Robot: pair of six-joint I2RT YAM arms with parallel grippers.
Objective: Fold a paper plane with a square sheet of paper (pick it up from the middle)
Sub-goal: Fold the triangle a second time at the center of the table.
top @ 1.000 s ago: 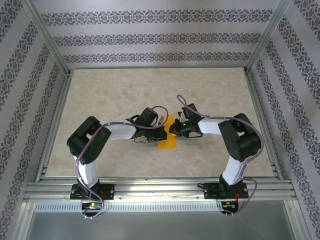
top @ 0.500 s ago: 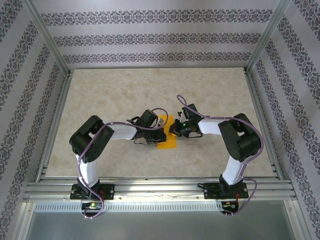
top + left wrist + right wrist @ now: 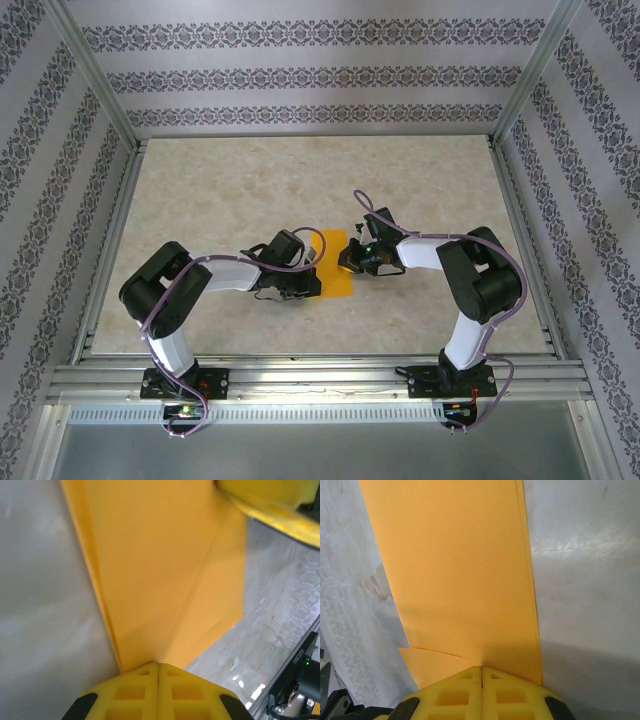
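Note:
The orange sheet of paper (image 3: 337, 268) lies folded into a narrow rectangle on the table (image 3: 240, 190) between my two arms. My left gripper (image 3: 312, 284) is at its near left edge. In the left wrist view the left gripper (image 3: 158, 666) is shut, pinching the paper (image 3: 160, 565) where a crease runs into the tips. My right gripper (image 3: 349, 258) is at the paper's right edge. Seen from the right wrist, the right gripper (image 3: 481, 669) is shut on the layered paper (image 3: 455, 565), with a lower flap (image 3: 427, 662) sticking out to the left.
The beige marbled table is fenced by a metal frame (image 3: 110, 250) and patterned walls. A yellow finger of the right gripper (image 3: 272, 502) shows at the top right of the left wrist view. Free room lies behind and to both sides of the paper.
My left arm has swung nearer and to the left, its gripper sliding along the paper's left edge. The paper now shows more from above. The right gripper has stayed in place.

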